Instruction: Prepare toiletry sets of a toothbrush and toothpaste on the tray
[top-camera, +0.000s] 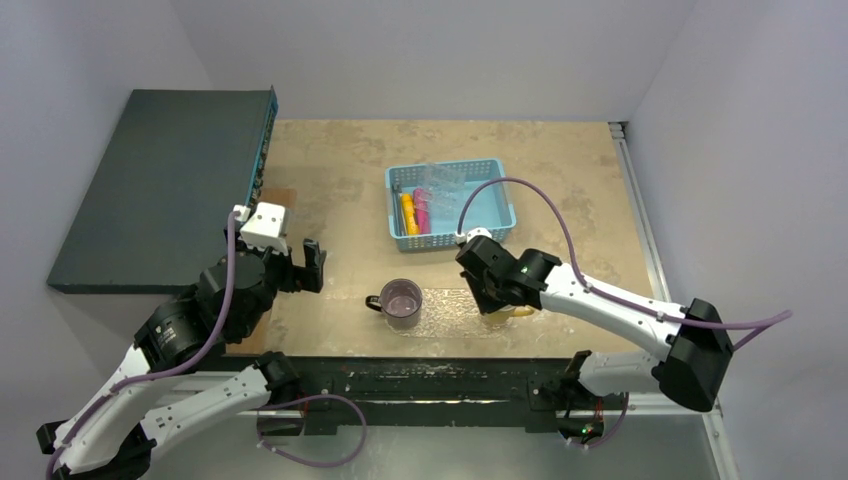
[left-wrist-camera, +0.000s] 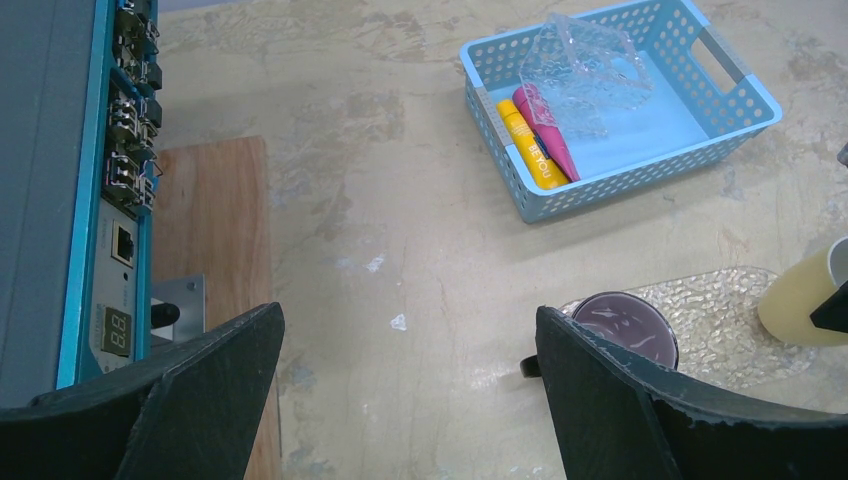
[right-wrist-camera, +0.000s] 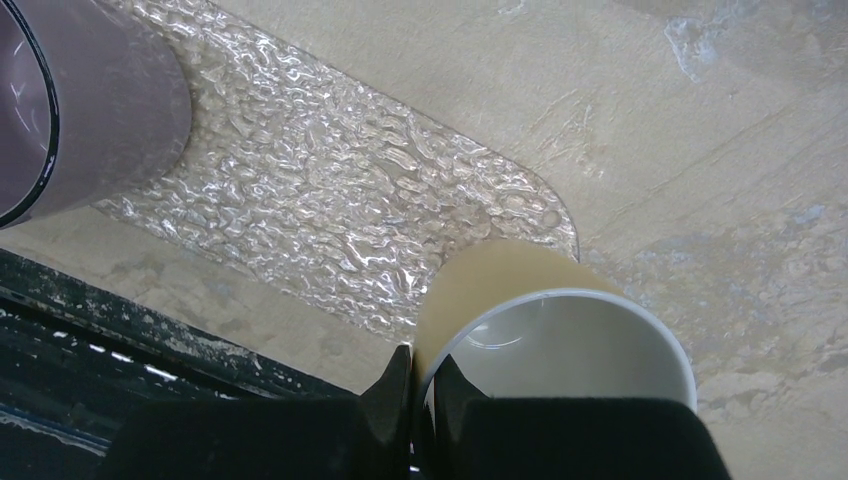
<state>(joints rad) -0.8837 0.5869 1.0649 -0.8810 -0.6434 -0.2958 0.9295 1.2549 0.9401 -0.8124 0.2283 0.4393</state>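
The clear crinkled tray (top-camera: 452, 306) lies near the table's front edge and also shows in the right wrist view (right-wrist-camera: 330, 200). The yellow-orange tube (top-camera: 408, 213) and magenta-pink tube (top-camera: 421, 212) lie side by side in the light-blue basket (top-camera: 497, 215), and both tubes show in the left wrist view, yellow (left-wrist-camera: 530, 152) and pink (left-wrist-camera: 548, 135). Crinkled clear plastic (left-wrist-camera: 585, 75) lies over them; I cannot make out the toothbrushes. My right gripper (right-wrist-camera: 424, 385) is shut on the wall of a yellow mug (right-wrist-camera: 555, 340) at the tray's right end. My left gripper (left-wrist-camera: 408, 312) is open and empty, left of the tray.
A purple mug (top-camera: 402, 300) stands on the tray's left end. A dark flat box with a teal edge (top-camera: 165, 180) fills the left side, with a wooden board (left-wrist-camera: 215, 260) beside it. The basket stands behind the tray.
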